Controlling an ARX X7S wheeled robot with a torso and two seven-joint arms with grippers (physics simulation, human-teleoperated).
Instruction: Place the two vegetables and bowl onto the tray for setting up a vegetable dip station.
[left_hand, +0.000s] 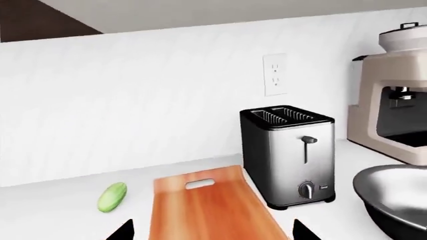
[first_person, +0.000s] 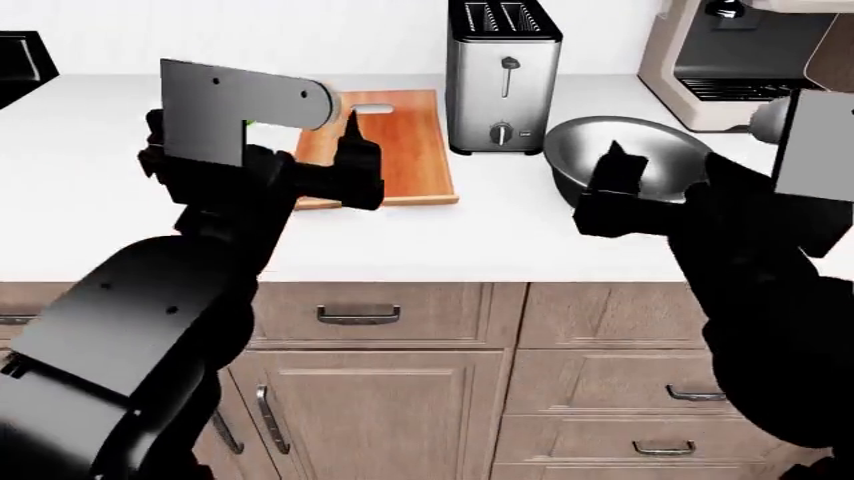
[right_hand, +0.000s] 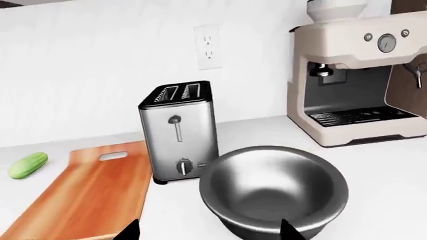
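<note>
The reddish-brown wooden tray (first_person: 400, 140) lies on the counter left of the toaster, with nothing on it. The light-green cucumber (left_hand: 112, 196) lies on the counter beside the tray's far end; it also shows in the right wrist view (right_hand: 28, 165). The dark steel bowl (first_person: 627, 150) sits right of the toaster. The carrot is out of view. My left gripper (first_person: 350, 140) is open and empty over the tray's near part (left_hand: 207, 210). My right gripper (first_person: 617, 165) is open and empty just in front of the bowl (right_hand: 273, 190).
A silver toaster (first_person: 501, 70) stands between tray and bowl. A beige coffee machine (first_person: 721, 50) stands at the back right, behind the bowl. A white wall with an outlet (left_hand: 275, 75) runs behind the counter. Cabinet drawers (first_person: 360, 315) are below the counter's front edge.
</note>
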